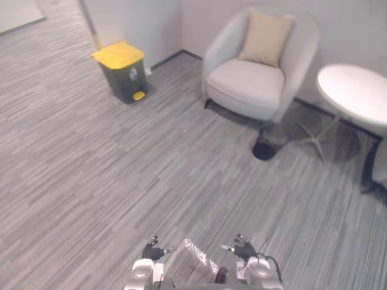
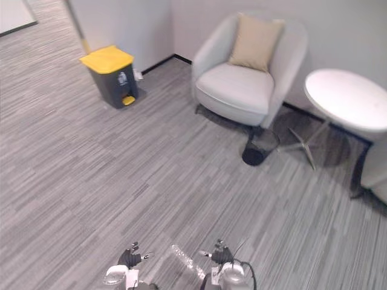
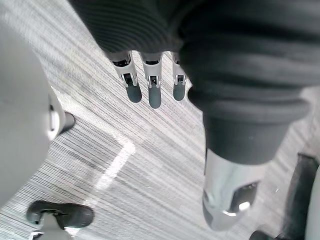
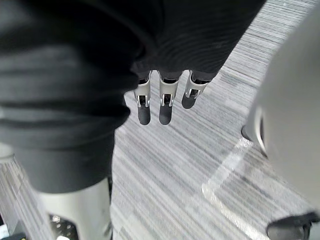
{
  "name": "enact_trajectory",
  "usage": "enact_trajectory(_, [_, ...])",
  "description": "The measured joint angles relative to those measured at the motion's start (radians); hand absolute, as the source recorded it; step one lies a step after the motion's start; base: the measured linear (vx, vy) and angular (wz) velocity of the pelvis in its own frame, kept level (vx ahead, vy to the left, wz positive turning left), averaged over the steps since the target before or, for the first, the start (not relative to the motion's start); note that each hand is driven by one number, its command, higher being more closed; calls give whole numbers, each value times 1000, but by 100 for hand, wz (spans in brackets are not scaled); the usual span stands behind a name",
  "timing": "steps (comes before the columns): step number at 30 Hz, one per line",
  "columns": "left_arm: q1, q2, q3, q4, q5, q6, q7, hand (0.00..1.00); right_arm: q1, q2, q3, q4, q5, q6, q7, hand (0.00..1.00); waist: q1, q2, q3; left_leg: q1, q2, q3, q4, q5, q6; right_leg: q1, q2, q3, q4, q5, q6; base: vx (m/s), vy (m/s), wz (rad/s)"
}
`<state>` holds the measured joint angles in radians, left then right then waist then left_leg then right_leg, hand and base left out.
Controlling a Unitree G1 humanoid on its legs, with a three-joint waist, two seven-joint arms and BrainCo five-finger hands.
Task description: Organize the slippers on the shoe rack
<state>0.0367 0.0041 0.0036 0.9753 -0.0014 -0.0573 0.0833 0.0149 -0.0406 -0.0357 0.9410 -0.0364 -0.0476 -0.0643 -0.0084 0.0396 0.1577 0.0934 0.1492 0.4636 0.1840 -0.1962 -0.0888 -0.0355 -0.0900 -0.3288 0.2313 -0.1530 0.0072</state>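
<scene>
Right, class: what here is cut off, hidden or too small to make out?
Left eye view: the round table has its right side cut by the picture edge.
Same view: the left hand and right hand sit small at the bottom edge, arms cut off.
The mark on the yellow-lidded bin is too small to read.

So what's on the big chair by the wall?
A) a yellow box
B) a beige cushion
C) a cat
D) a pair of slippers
B: a beige cushion leans against the back of the pale armchair, above its seat.
</scene>
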Motion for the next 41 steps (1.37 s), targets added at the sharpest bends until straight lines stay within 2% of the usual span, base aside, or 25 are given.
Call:
enact_trajectory(1, [4, 2, -2, -1, 1, 0, -1, 0, -2, -9, 0, 16, -2, -1, -2, 0, 2, 10, -7, 5, 10, 8, -6, 5, -8, 4, 19, 20, -39, 20, -4, 53, -58, -53])
enact_trajectory(3, [-3, 9, -2, -1, 1, 0, -3, 0, -4, -12, -2, 19, 0, -1, -5, 0, 1, -3, 1, -10, 29, 20, 50, 6, -10, 7, 35, 58, -58, 29, -11, 55, -95, -59])
enact_trajectory(4, [-13, 20, -2, -3, 2, 0, -4, 0, -4, -12, -2, 21, 0, -1, -7, 0, 4, -25, 15, -44, 57, 18, 176, 6, -10, 14, 41, 91, -62, 34, -19, 57, -124, -68])
enact_trajectory(5, [-17, 23, -1, -4, 2, 1, -4, 0, -4, -12, -2, 21, 0, -1, -8, 0, 5, -29, 20, -61, 75, 15, 246, 6, -10, 20, 44, 110, -62, 35, -21, 46, -123, -85])
enact_trajectory(6, [-19, 22, 9, -7, 2, 1, -5, 0, -2, -14, 0, 20, 1, -1, -10, 0, 8, -24, 26, -99, 107, -14, 380, 8, -6, 30, 54, 147, -59, 35, -26, 22, -33, -89])
enact_trajectory(7, [-21, 23, 11, -11, 1, -1, -4, 0, -3, -17, 0, 21, 8, -1, -13, 0, 14, -17, 34, -134, 109, -79, 449, -15, 4, 35, 58, 178, -52, 34, -30, 15, 40, -122])
enact_trajectory(9, [-23, 11, 8, -15, 1, -3, -7, 0, -4, -41, -5, 33, 17, 8, -19, 0, 14, -9, 46, -150, 26, -264, 388, -73, -1, 31, 52, 268, -33, 34, -28, 6, 128, -137])
enact_trajectory(10, [-22, 8, 8, -15, 1, -3, -7, 0, 3, -41, -17, 31, 17, 9, -19, 0, 14, -9, 46, -150, -15, -335, 326, -73, -1, 20, 49, 310, -24, 31, -21, -19, 235, -159])
enact_trajectory(11, [-21, -2, 10, -15, 1, -3, -7, 0, 10, -41, -38, 15, 25, 8, -22, 0, 14, -2, 42, -148, -76, -487, 187, -66, -4, -8, 55, 380, -11, 22, -6, -22, 175, -121])
enact_trajectory(13, [-20, -13, 9, -15, 1, -3, -7, 0, 23, -48, -42, 14, 38, 7, -23, 0, 15, 12, 37, -146, -94, -573, 135, -40, -11, -24, 76, 425, -4, 16, 16, -28, 191, -95])
enact_trajectory(14, [-22, -13, 7, -14, 1, -3, -6, 0, 25, -46, -43, 16, 40, 9, -24, 0, 19, 11, 31, -141, -105, -563, 126, -46, 1, -17, 77, 451, -17, 24, 29, 4, 243, -78])
enact_trajectory(15, [-19, -8, 8, -11, 1, -2, -6, 0, 29, -34, -44, 12, 38, 7, -23, 0, 11, -7, 22, -129, -114, -536, 104, -47, 11, -6, 64, 475, -55, 43, 44, 63, 238, -73])
enact_trajectory(17, [-13, -1, 20, -23, 1, -4, -3, 0, 50, -17, -45, 10, 37, 9, -21, 0, 23, -40, 15, -106, -116, -467, 73, -50, 15, -13, 57, 530, -70, 52, 51, 86, 195, -77])
enact_trajectory(19, [-5, 11, 20, -21, 1, -4, -1, 0, 63, -5, -39, -8, 36, 9, -20, 0, 22, -57, 0, -80, -109, -364, 38, -37, 37, -36, 58, 589, -82, 82, 72, 144, 141, -100])
enact_trajectory(20, [-5, 11, 20, -21, 1, -4, -1, 0, 64, -5, -39, -11, 36, 9, -20, 0, 22, -56, 1, -74, -107, -355, 35, -34, 42, -40, 58, 585, -83, 85, 72, 179, 93, -103])
enact_trajectory(21, [-4, 10, 21, -22, 0, -4, -1, 0, 63, -6, -39, -14, 36, 9, -18, 0, 23, -51, -1, -64, -96, -312, 26, -30, 46, -59, 54, 527, -77, 96, 62, 174, 57, -108])
enact_trajectory(22, [-3, 8, 37, -22, -3, -2, -1, 0, 60, -8, -39, -19, 36, 9, -16, 0, 25, -48, -1, -59, -78, -251, 48, -30, 46, -85, 48, 329, -52, 115, 30, 197, 65, -107])
enact_trajectory(23, [-3, 7, 41, -21, -3, -2, -1, 0, 60, -8, -39, -22, 36, 8, -17, 0, 25, -47, -1, -58, -77, -247, 55, -30, 46, -85, 46, 298, -49, 116, 21, 142, 43, -94])
enact_trajectory(24, [-3, -1, 53, -18, -5, -1, -2, 0, 64, -11, -39, -24, 36, 7, -17, 0, 20, -40, 0, -58, -74, -235, 100, -30, 46, -80, 36, 195, -37, 124, -4, 112, 23, -51])
enact_trajectory(25, [-7, -10, 60, -16, -5, -1, -2, 0, 62, -15, -40, -24, 36, 3, -18, 0, 20, -36, 7, -83, -77, -236, 178, -38, 49, -64, 22, 167, -28, 131, -16, 81, 29, -53])
enact_trajectory(26, [-8, -13, 63, -15, -4, -4, -2, 0, 64, -17, -39, -15, 35, -1, -18, 0, 22, -38, -7, -87, -97, -264, 113, -38, 86, -56, 21, 183, -45, 131, -13, 90, 35, -37])
enact_trajectory(27, [-12, -23, 51, -15, -4, -5, -3, 0, 64, -31, -42, -5, 34, -2, -17, 0, 18, -10, -25, -67, -97, -300, 32, 13, 85, -30, 31, 185, -87, 131, -4, 62, 40, -37])
enact_trajectory(29, [-17, -19, 38, -10, -6, -4, -2, 0, 48, -40, -41, 20, 33, -3, -15, 0, 27, -4, -32, -42, -105, -290, 4, 16, 77, 0, 27, 180, -148, 134, 12, 78, 36, -20])
enact_trajectory(34, [-5, 5, 16, 0, -34, -2, 0, 0, 42, -37, -80, 81, 36, 3, -16, 0, 40, -20, -30, -20, -105, -294, -28, 17, 76, 80, 49, 181, -312, 222, 14, 7, 4, 0])
enact_trajectory(41, [-3, 24, 34, 18, -61, -5, 0, 0, 41, -26, -118, 100, 37, 5, -15, 0, 45, -33, -25, 17, -108, -327, -63, 17, 58, 120, 55, 177, -328, 233, 14, -49, 15, 5])
